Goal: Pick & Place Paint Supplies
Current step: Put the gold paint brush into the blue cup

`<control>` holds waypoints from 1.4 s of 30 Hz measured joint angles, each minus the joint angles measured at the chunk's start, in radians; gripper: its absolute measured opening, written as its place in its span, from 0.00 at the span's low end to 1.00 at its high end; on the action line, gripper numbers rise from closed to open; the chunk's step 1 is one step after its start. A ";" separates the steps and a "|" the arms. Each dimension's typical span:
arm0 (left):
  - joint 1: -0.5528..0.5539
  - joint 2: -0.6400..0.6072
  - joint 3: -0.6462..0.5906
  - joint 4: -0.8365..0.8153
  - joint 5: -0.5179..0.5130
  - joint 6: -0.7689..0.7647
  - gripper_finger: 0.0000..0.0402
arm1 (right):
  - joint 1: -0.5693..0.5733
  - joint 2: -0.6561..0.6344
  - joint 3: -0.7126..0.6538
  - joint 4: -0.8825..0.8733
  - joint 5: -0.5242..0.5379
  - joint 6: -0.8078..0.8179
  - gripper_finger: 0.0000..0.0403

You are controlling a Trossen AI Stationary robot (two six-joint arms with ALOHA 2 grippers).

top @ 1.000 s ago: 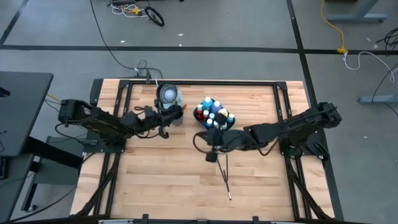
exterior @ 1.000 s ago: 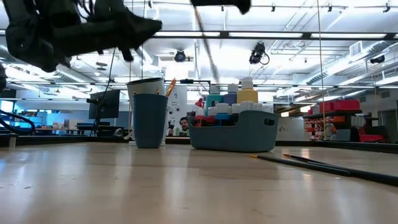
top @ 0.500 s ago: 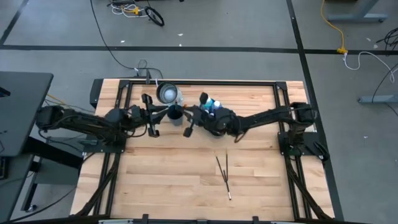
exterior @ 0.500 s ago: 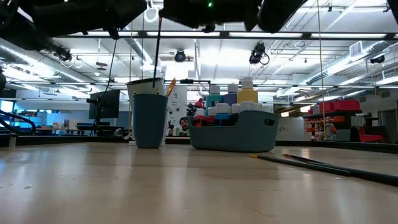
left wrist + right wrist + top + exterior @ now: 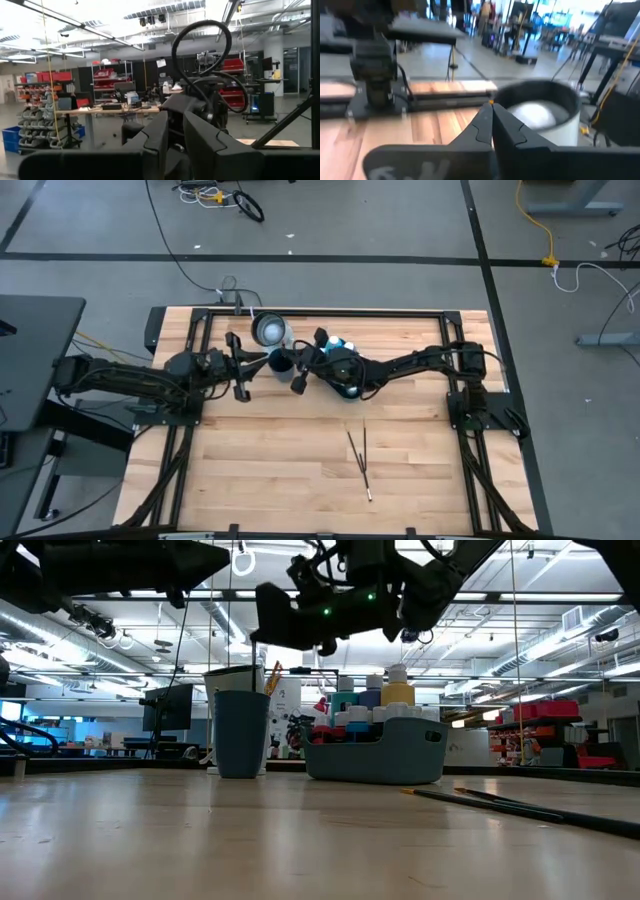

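My right gripper (image 5: pixel 300 370) hangs above the table between the dark blue cup (image 5: pixel 281 361) and the teal tray (image 5: pixel 375 755), its fingers (image 5: pixel 482 122) pinched fully together. A small orange speck sits at their tip, and I cannot tell what it is. Past them stands a white round container (image 5: pixel 545 107). My left gripper (image 5: pixel 240 366) hangs on the other side of the cup, facing my right arm, and I cannot tell whether it is open or closed. The paint bottles (image 5: pixel 397 690) stand upright in the tray, pale caps up, with labels too small to read. A wood-handled brush (image 5: pixel 273 678) leans out of the cup. Two dark brushes (image 5: pixel 358 452) lie flat side by side, well apart from the tray, with their long axes running from the tray side toward the near edge.
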 joint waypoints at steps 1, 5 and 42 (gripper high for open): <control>0.000 0.001 0.000 -0.005 -0.001 -0.003 0.17 | -0.003 0.000 0.000 -0.022 -0.001 0.006 0.01; 0.000 0.002 0.000 -0.018 -0.005 -0.022 0.17 | -0.012 0.001 0.000 -0.038 0.000 0.023 0.06; -0.001 0.002 0.000 -0.197 0.030 -0.231 0.17 | 0.258 -0.265 0.001 -1.073 -0.339 0.482 0.36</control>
